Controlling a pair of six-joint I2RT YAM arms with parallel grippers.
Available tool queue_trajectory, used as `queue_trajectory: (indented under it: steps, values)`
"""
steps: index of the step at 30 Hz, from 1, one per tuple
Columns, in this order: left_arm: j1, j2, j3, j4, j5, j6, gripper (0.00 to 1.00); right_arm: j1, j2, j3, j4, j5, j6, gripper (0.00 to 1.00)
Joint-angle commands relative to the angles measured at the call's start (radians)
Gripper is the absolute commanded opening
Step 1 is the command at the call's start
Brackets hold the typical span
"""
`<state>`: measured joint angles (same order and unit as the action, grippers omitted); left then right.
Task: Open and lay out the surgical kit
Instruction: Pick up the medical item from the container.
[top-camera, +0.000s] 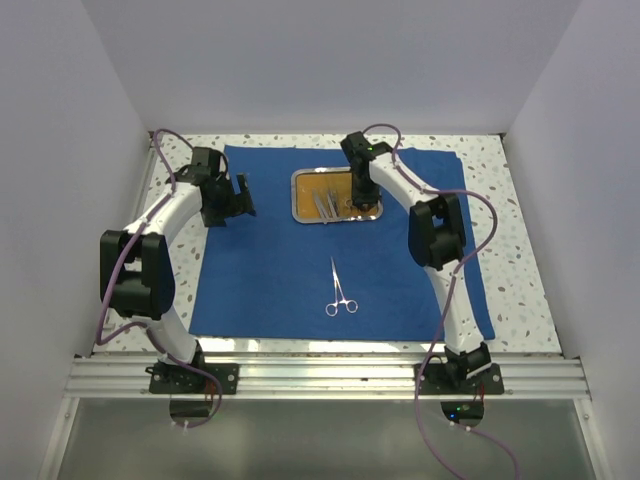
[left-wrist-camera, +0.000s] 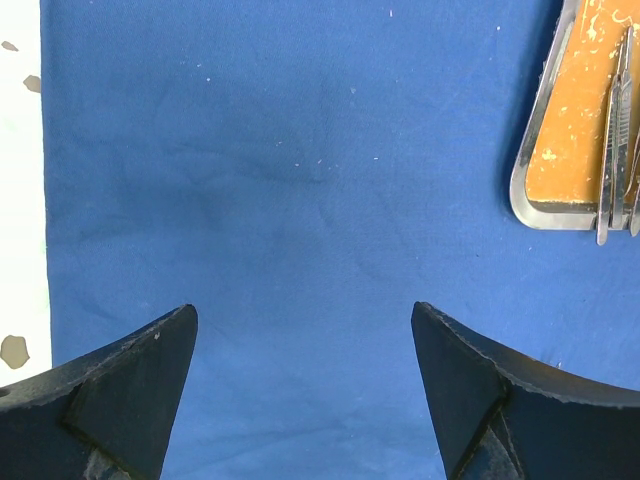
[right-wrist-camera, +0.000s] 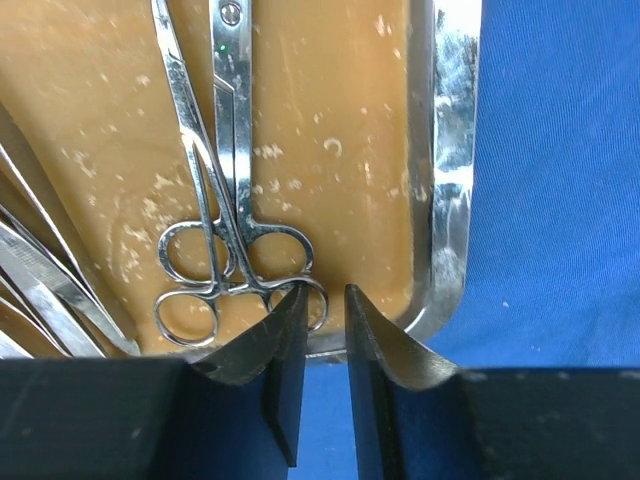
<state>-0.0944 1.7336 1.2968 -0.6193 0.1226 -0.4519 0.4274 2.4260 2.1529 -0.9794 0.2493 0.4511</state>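
With the cloth wrap (top-camera: 270, 290) spread and one forceps (top-camera: 340, 292) laid mid-cloth, you've the far tray (top-camera: 295, 196)'s instruments (right-wrist-camera: 225, 230) left: your right gripper (right-wrist-camera: 325, 300), narrowly parted and empty, sits at their rings, while your left gripper (left-wrist-camera: 305, 320) gapes empty.

White speckled stone-look counter (top-camera: 520, 290), boxed in by plain matte white walls (top-camera: 330, 60) left, back and right. Slotted silver aluminium rail (top-camera: 320, 378) runs along the near edge, grey glossy surface (top-camera: 320, 445) below it. Lighting even, diffuse, soft shadows only.
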Motion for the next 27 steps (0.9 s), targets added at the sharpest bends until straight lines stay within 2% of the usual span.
queue_trajectory:
  steps: [1, 4, 7, 8, 12, 17, 27]
  values:
    - [-0.007, -0.016, 0.015, 0.006, -0.003, 0.021, 0.92, 0.001, 0.082, 0.071, 0.022, 0.042, 0.014, 0.24]
    - [-0.007, -0.014, 0.021, 0.001, -0.006, 0.021, 0.92, 0.001, 0.105, 0.079, 0.013, 0.044, 0.015, 0.18]
    - [-0.007, -0.013, 0.022, 0.001, -0.014, 0.024, 0.92, 0.001, 0.102, 0.027, 0.024, 0.048, 0.017, 0.07]
    - [-0.007, -0.014, 0.021, 0.001, -0.015, 0.024, 0.92, 0.001, 0.09, -0.013, 0.03, 0.051, 0.018, 0.0]
    - [-0.007, -0.014, 0.015, 0.006, -0.015, 0.022, 0.91, 0.001, 0.038, -0.106, 0.067, 0.05, 0.009, 0.0]
    - [-0.007, -0.008, 0.012, 0.02, -0.002, 0.015, 0.92, 0.001, -0.021, -0.104, 0.053, 0.056, -0.011, 0.0]
    - [-0.007, -0.009, 0.025, 0.033, 0.006, 0.01, 0.92, 0.001, -0.133, 0.166, -0.076, 0.038, -0.002, 0.0]
